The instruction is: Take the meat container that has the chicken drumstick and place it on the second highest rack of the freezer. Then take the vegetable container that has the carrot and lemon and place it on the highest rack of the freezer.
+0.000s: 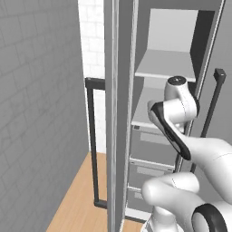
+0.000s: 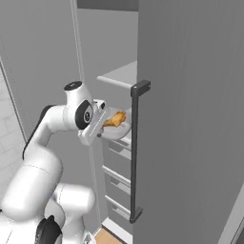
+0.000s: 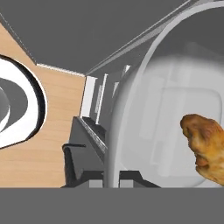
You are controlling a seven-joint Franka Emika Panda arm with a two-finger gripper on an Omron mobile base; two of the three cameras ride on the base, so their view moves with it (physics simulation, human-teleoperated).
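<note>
Left base view: the arm reaches into the open freezer, its wrist level with the second shelf, below the top shelf. To do this step well, I judge the tub should go in flat, its base just clear of that second shelf, and far enough back to rest fully on the plate before it is let go.

Right base view: the hand is clenched on the near rim of the light-grey tub, which hangs in the air at the freezer's opening with the drumstick inside. The black handle of the next door stands just beside the tub, so a straight push avoids clipping it.

Hand view: the tub's rounded wall looks tilted, the drumstick lying against one side; levelling would keep it from sliding.

No brand, label or writing can be read in any view.
</note>
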